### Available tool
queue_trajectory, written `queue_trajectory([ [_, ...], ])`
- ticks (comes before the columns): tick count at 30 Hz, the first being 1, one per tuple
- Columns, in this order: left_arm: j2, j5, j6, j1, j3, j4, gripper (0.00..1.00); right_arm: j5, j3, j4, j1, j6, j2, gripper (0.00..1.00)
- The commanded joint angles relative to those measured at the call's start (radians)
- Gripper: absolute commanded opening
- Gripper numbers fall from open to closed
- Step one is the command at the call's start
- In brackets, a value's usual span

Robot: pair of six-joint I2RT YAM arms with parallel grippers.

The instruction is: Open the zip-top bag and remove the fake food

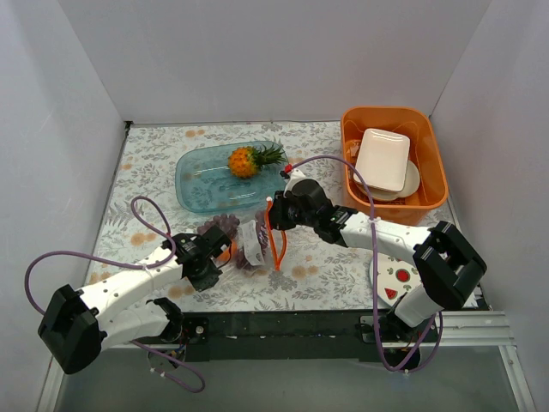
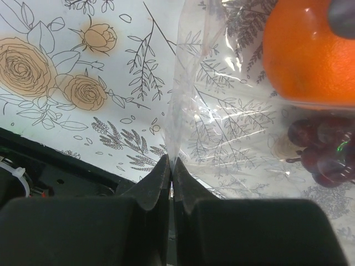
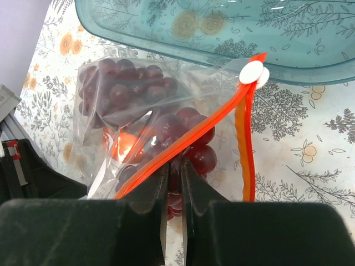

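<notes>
The zip-top bag (image 1: 251,242) lies on the floral cloth between my grippers, its orange-red zip strip (image 3: 213,113) parted into two open lips. Inside are dark purple grape bunches (image 3: 119,88) and a small orange fruit (image 2: 310,55), which also shows in the right wrist view (image 3: 125,147). My left gripper (image 2: 172,163) is shut on the bag's clear bottom edge (image 2: 222,127). My right gripper (image 3: 178,166) is at the open mouth, jaws closed to a narrow gap on one zip lip. The pineapple (image 1: 249,160) lies in the teal tray (image 1: 202,180).
An orange basket (image 1: 433,163) with white dishes stands at the back right. A watermelon-printed plate (image 1: 396,276) lies under my right arm. The teal tray's edge (image 3: 222,66) is just beyond the bag. Purple cables loop by both arms.
</notes>
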Motion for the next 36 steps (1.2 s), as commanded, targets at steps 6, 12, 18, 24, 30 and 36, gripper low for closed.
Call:
queue_trajectory([
  [6,-0.072,-0.074,0.015,-0.001,0.116,-0.097,0.09,0.013,0.020,0.022,0.018,-0.007,-0.019,0.01],
  [12,-0.104,-0.069,0.026,-0.001,0.140,-0.117,0.27,0.019,0.046,0.007,0.032,-0.011,0.002,0.01],
  [18,-0.141,-0.055,0.073,-0.001,0.196,-0.142,0.51,0.029,0.059,-0.001,0.043,-0.014,0.019,0.01],
  [24,-0.190,-0.043,0.118,-0.001,0.260,-0.156,0.64,0.035,0.062,-0.009,0.045,-0.020,0.018,0.01],
  [30,-0.216,-0.044,0.200,-0.001,0.329,-0.118,0.70,0.035,0.071,-0.020,0.048,-0.028,0.018,0.01],
  [36,-0.134,-0.057,0.291,-0.001,0.378,0.054,0.72,0.047,0.077,-0.049,0.049,-0.030,-0.001,0.01],
])
